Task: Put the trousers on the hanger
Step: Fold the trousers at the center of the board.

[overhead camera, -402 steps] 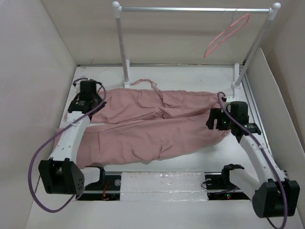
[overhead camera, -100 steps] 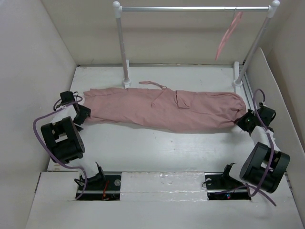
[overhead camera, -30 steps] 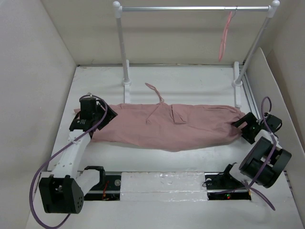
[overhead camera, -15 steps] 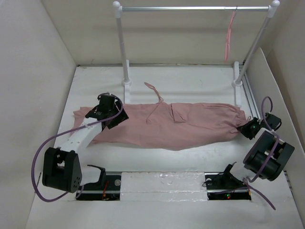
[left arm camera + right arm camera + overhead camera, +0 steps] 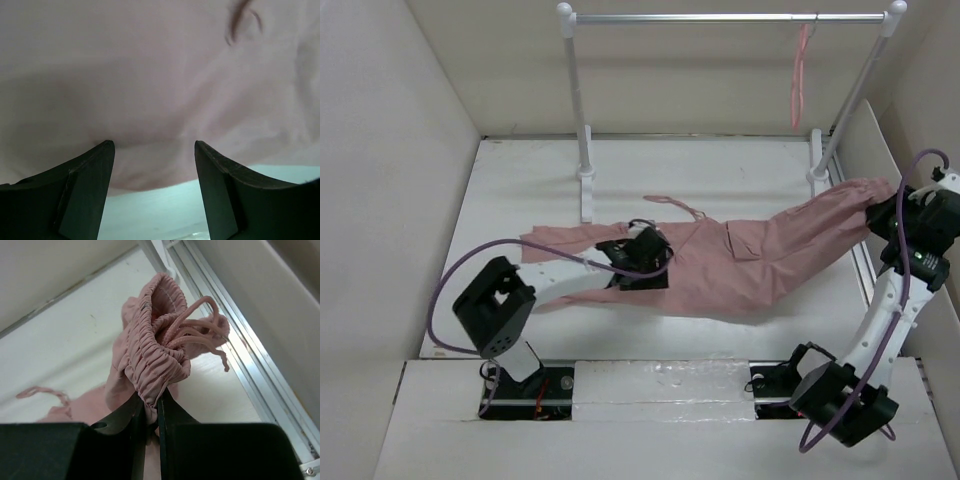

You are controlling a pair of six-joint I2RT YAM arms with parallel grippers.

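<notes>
Hanging from the right pincer (image 5: pixel 149 416), the trousers (image 5: pixel 156 352) slope down leftward.

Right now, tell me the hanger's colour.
Pink. The hanger shows best in the top view.

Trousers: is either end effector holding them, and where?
The right end effector pinches the trousers by their gathered elastic edge; the left end effector is open over the fabric, holding nothing.
</notes>
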